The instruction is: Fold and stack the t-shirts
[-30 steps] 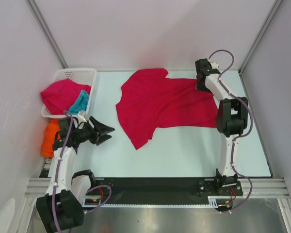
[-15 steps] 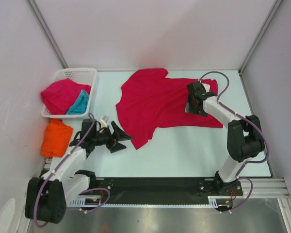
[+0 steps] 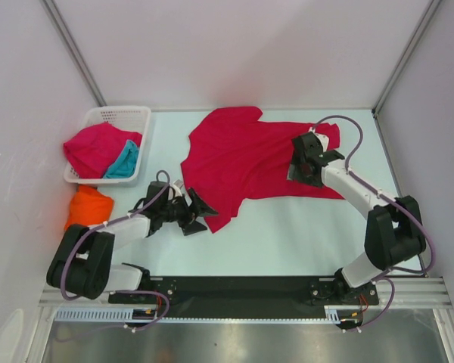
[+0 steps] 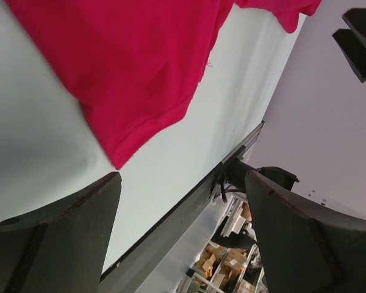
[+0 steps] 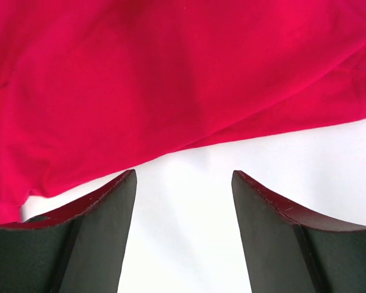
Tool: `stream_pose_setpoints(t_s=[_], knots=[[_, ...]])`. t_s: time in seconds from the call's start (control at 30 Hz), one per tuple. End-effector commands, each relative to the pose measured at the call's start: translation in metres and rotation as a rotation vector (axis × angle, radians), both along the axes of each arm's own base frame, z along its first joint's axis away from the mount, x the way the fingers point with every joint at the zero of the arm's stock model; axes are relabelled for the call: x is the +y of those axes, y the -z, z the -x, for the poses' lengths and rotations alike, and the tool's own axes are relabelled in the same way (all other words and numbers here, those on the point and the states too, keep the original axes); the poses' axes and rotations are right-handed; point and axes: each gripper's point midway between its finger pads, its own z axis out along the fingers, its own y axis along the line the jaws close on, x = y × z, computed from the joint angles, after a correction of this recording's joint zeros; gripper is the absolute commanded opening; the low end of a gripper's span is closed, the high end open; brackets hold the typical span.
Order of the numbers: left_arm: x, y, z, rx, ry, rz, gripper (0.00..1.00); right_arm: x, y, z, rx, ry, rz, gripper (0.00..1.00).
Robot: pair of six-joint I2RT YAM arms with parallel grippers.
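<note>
Both pincers stand open and empty at the edges of a spread crimson-red cloth t-shirt [image 3: 250, 155].

The left gripper [image 3: 206, 214] has its dark, wedge-shaped fingers [image 4: 67, 232] spread apart with nothing between them, just beside the shirt's pointed near corner [image 4: 119, 155]; contact cannot be told. Its arm lies low and stretched rightward across the pale, smooth table [image 3: 287, 234]. The right gripper [image 3: 293, 168], less widely open and holding nothing, hangs over the shirt's right part, where the wrist view shows the soft, gently creased cloth [image 5: 171, 73] ending just ahead of the fingertips; its arm bends at the elbow and reaches back and left. At the far left, a white plastic lattice basket [image 3: 106, 115] holds a bunched crimson t-shirt [image 3: 94, 147] and a teal t-shirt [image 3: 123, 162]. A bright orange t-shirt [image 3: 89, 208] lies on the near side of the basket.
</note>
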Motion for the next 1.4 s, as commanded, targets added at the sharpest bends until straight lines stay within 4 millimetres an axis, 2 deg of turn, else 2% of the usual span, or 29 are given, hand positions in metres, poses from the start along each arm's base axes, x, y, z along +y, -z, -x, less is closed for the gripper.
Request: stream_pose_setpoints(t_s=[0.0,0.03,0.1,0.23,0.47,0.57,0.67,0.7,0.8,0.87,0.97,1.17,1.2,1.27,1.3,1.37], knots=[[-0.008,-0.008,-0.024,-0.084,-0.012,0.022,0.88,-0.005,-0.038,0.005,-0.075,0.025,-0.018,0.69],[-0.008,-0.001,-0.022,-0.065,-0.012,0.019,0.87,-0.008,-0.041,0.007,-0.078,0.027,-0.010,0.69],[-0.012,0.000,-0.023,-0.071,-0.012,0.036,0.85,-0.011,-0.053,0.009,-0.099,0.031,-0.009,0.69],[-0.015,0.009,-0.022,-0.054,-0.010,0.041,0.73,-0.016,-0.071,0.017,-0.125,0.040,-0.012,0.69],[-0.016,0.023,-0.022,-0.041,-0.017,0.029,0.71,-0.021,-0.101,0.024,-0.174,0.047,-0.028,0.69],[-0.018,0.030,-0.021,-0.026,-0.018,0.034,0.66,-0.023,-0.109,0.027,-0.184,0.047,-0.029,0.69],[-0.020,0.037,-0.020,-0.009,-0.017,0.034,0.47,-0.023,-0.115,0.029,-0.191,0.047,-0.038,0.69],[-0.021,0.040,-0.019,0.000,-0.017,0.030,0.31,-0.022,-0.116,0.029,-0.194,0.045,-0.044,0.69],[-0.023,0.046,-0.020,0.014,-0.015,0.020,0.17,-0.021,-0.121,0.029,-0.200,0.044,-0.050,0.68],[-0.024,0.049,-0.020,0.020,-0.015,0.012,0.13,-0.021,-0.123,0.029,-0.204,0.043,-0.050,0.68],[-0.024,0.055,-0.019,0.034,-0.021,0.002,0.00,-0.023,-0.125,0.030,-0.205,0.042,-0.042,0.68],[-0.021,0.050,-0.014,0.035,-0.022,-0.010,0.00,-0.028,-0.126,0.031,-0.210,0.042,-0.023,0.68],[-0.020,0.040,-0.018,-0.003,-0.021,-0.014,0.12,-0.028,-0.125,0.031,-0.206,0.039,-0.021,0.68],[-0.012,0.042,-0.014,-0.002,-0.015,-0.083,0.37,-0.028,-0.124,0.032,-0.205,0.039,-0.020,0.68],[-0.006,0.036,-0.016,-0.015,-0.036,-0.125,0.56,-0.029,-0.123,0.033,-0.201,0.040,-0.019,0.68],[0.000,0.024,-0.019,-0.070,-0.038,-0.157,0.70,-0.028,-0.121,0.033,-0.199,0.038,-0.021,0.68]])
